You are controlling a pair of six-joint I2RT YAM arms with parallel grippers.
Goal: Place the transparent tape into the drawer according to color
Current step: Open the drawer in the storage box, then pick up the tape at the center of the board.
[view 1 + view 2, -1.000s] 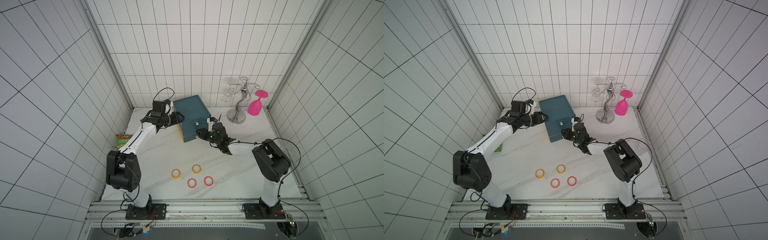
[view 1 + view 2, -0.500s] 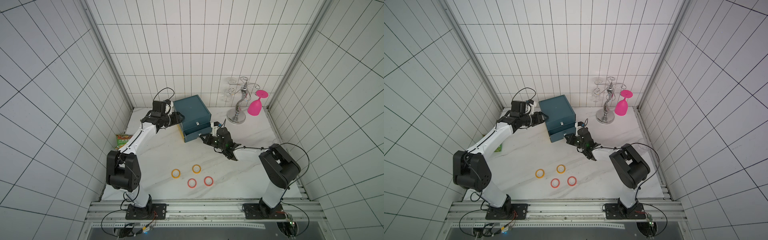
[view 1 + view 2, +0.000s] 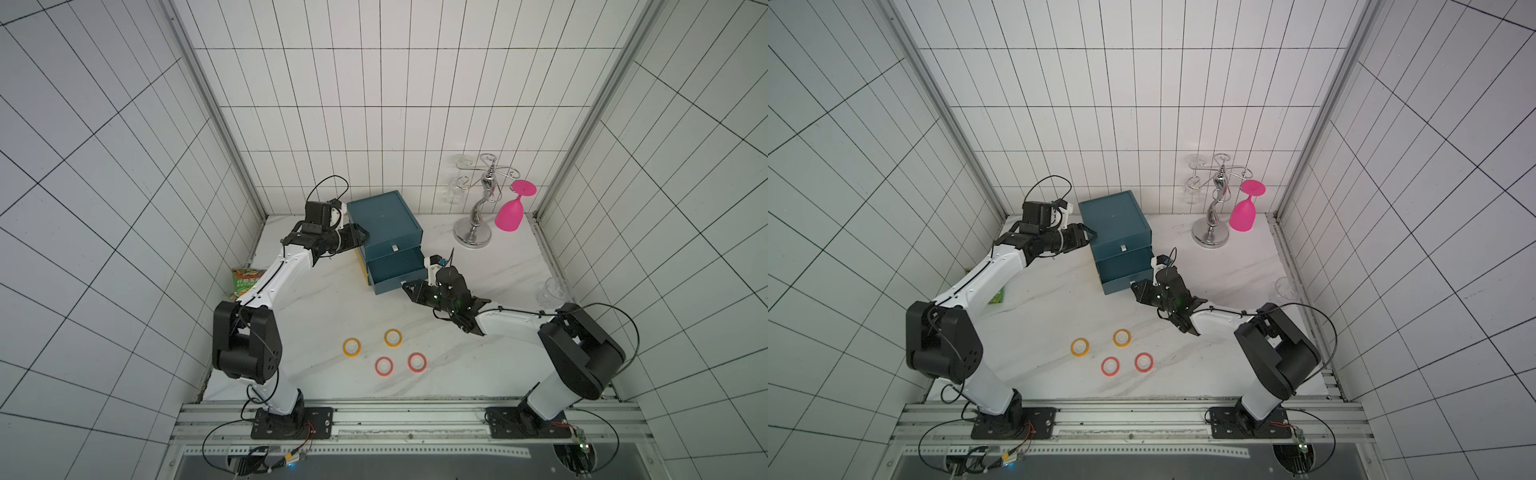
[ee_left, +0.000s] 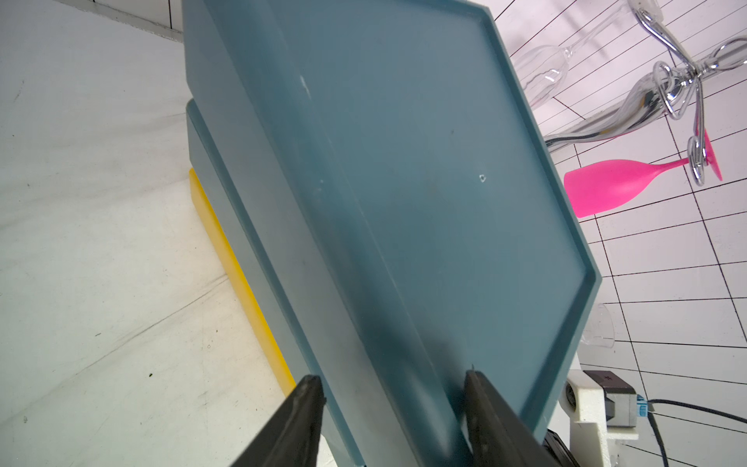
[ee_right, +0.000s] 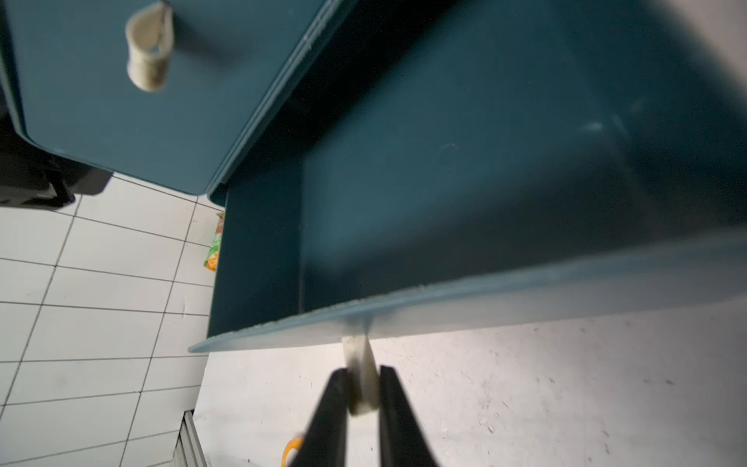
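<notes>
Right wrist view, open drawer (image 5: 485,299), right gripper (image 5: 364,376) around pull (image 5: 357,351), grip unclear, left gripper (image 4: 391,378) clamping drawer top.

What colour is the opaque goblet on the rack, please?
Pink; goblet clearest in the left wrist view.

Robotics lab test cell, shown by white tiled walls (image 3: 374,104) boxing in a marble-look tabletop (image 3: 324,316), a left arm (image 3: 282,270) and right arm (image 3: 511,322) bolted to an aluminium rail (image 3: 415,417) at the front, and a few props: teal drawer chest (image 3: 384,216), wine-glass rack (image 3: 471,239).
</notes>
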